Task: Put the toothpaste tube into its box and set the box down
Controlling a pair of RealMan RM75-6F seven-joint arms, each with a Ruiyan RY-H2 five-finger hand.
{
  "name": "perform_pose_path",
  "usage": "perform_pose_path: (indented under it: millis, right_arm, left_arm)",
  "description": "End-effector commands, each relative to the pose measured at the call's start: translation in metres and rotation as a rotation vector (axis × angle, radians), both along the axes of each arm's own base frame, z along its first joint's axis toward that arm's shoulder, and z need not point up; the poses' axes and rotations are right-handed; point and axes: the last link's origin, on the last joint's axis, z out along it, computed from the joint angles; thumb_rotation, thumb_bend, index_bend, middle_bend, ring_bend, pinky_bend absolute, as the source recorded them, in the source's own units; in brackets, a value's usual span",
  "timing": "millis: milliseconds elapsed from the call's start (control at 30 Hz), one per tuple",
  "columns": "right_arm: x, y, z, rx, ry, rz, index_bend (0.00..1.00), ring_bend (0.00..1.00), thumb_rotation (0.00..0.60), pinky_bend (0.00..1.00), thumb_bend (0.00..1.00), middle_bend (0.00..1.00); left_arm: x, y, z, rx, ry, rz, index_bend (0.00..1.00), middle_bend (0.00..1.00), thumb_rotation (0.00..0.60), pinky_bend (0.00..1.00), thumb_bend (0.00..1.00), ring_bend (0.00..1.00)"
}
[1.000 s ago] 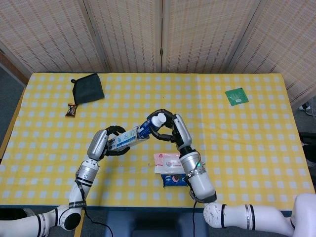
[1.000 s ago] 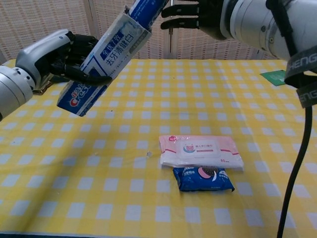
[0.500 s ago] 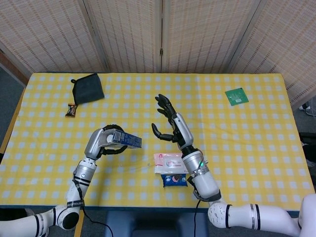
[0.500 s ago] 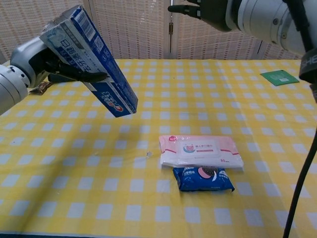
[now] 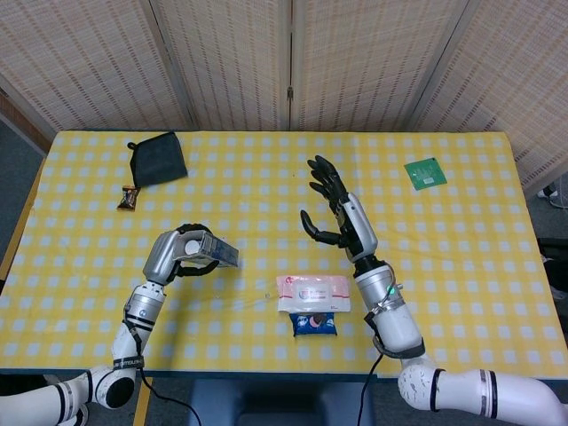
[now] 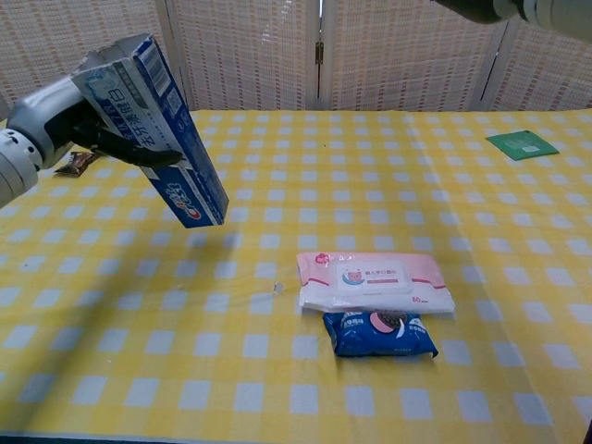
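My left hand grips the blue and white toothpaste box near its open upper end and holds it in the air over the table's left side, tilted with its closed end down toward the cloth. The toothpaste tube does not show outside the box in either view. My right hand is raised above the middle of the table with its fingers spread and nothing in it. In the chest view only a sliver of that arm shows at the top edge.
A pink wipes pack and a blue snack packet lie near the front middle. A dark pouch and a small wrapped snack sit at the back left. A green card lies at the back right.
A second ago the right hand touched the tube's cap at the box mouth; it has since let go, opened and drawn back right. The left hand swung the box round and further left.
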Motion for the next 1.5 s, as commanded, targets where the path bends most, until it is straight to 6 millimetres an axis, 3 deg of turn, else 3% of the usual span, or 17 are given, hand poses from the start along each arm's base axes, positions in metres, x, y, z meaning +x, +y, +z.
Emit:
perform_pose_path:
  millis: [33,333,467,667,933,1500]
  right_arm:
    - [-0.008,0.0,0.009,-0.006,-0.011,-0.012,0.0,0.06,0.6,0.09,0.48,0.08]
    - [-0.034,0.0,0.026,0.001,-0.019,-0.028,0.0,0.06,0.6,0.09,0.48,0.08]
    - [-0.041,-0.001,0.029,0.013,-0.026,-0.026,0.0,0.06,0.6,0.09,0.48,0.08]
    - [-0.05,0.001,0.029,0.046,-0.025,-0.022,0.0,0.06,0.6,0.09,0.48,0.08]
    - [-0.059,0.003,0.027,0.076,-0.032,-0.03,0.0,0.06,0.6,0.09,0.48,0.08]
    - [-0.064,0.007,0.033,0.075,-0.029,-0.03,0.0,0.06,0.6,0.09,0.48,0.08]
  left_arm:
    - [-0.012,0.003,0.009,0.016,0.091,-0.002,0.49,0.51,0.6,0.44,0.81,0.41]
    - [-0.051,0.007,0.034,0.091,0.458,-0.016,0.5,0.51,0.6,0.45,0.81,0.42]
    - [-0.063,0.005,0.03,0.12,0.638,-0.035,0.5,0.51,0.6,0.46,0.81,0.42]
    - [-0.065,0.001,0.017,0.233,0.862,-0.113,0.51,0.51,0.6,0.46,0.81,0.42]
    - [-0.053,-0.002,-0.003,0.223,0.902,-0.149,0.51,0.51,0.6,0.46,0.81,0.43]
    - [-0.05,-0.022,-0.044,0.1,0.886,-0.199,0.46,0.5,0.6,0.43,0.81,0.39]
